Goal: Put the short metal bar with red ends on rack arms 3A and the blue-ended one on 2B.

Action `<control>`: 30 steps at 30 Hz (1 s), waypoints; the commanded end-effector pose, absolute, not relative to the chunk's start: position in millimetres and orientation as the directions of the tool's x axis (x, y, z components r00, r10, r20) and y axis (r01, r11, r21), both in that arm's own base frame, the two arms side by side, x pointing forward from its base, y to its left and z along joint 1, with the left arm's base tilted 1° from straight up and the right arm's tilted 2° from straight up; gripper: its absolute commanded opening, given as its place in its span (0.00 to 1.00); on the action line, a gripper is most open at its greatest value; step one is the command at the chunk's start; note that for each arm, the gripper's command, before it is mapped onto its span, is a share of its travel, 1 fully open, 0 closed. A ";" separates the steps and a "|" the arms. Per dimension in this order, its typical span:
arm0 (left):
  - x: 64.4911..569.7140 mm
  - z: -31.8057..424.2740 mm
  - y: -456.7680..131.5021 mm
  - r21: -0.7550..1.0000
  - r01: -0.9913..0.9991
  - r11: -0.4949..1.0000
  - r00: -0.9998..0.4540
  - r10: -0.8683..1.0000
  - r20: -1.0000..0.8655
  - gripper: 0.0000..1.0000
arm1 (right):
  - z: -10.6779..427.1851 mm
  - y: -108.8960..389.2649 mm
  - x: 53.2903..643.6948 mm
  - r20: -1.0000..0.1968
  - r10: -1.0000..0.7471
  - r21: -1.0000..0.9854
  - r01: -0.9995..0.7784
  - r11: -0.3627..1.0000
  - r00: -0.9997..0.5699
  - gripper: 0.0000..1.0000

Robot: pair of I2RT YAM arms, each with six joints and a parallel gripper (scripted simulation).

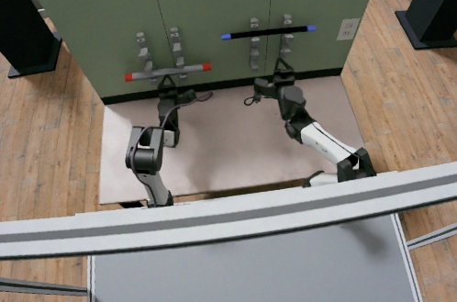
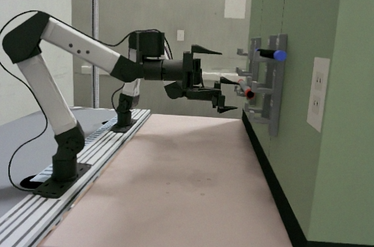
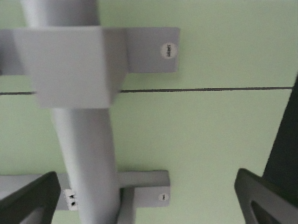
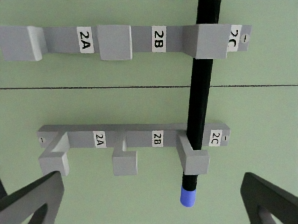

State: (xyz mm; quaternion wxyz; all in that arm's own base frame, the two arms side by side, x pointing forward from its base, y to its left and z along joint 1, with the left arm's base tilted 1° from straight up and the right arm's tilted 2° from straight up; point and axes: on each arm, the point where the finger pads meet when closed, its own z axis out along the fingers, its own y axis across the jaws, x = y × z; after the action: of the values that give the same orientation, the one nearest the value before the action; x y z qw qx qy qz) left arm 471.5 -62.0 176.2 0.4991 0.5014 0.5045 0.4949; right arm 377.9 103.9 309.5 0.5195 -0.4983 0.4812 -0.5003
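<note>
The red-ended grey bar rests behind the lip of the lowest rack arm, its middle between the two arms. The full 3A label is not readable now. The blue-ended black bar lies across the top arms, beside the 2C labels; the 2B arms are the middle pair, bare. My left gripper is open and empty, just in front of and lower than the red-ended bar. My right gripper is open and empty, off the wall, below the blue-ended bar.
The green wall carries both racks, whose arms project toward my grippers. Bare 2A arms are lowest on the right rack. A white outlet plate is right of the racks. The pale table lies beneath both arms.
</note>
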 end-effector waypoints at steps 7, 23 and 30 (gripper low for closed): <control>457.7 190.1 -61.6 1.000 -0.001 0.013 -0.005 1.000 -0.013 1.00 | 298.7 106.1 377.0 0.010 -0.999 -1.000 0.025 -0.009 0.037 1.00; 439.8 201.8 -61.5 1.000 -0.001 0.013 -0.005 1.000 -0.013 1.00 | 298.7 106.1 377.0 0.010 -0.999 -1.000 0.025 -0.009 0.037 1.00; 430.9 207.7 -61.5 1.000 -0.001 0.013 -0.005 1.000 -0.013 1.00 | 298.7 106.1 377.0 0.010 -0.999 -1.000 0.025 -0.009 0.037 1.00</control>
State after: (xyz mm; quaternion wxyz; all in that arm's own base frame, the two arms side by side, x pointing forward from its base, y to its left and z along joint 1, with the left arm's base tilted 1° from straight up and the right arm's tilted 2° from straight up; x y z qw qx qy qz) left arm 438.6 -62.2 206.5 0.5065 0.4943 0.4997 0.4994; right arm 377.9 103.9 309.5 0.5195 -0.4983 0.4812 -0.5003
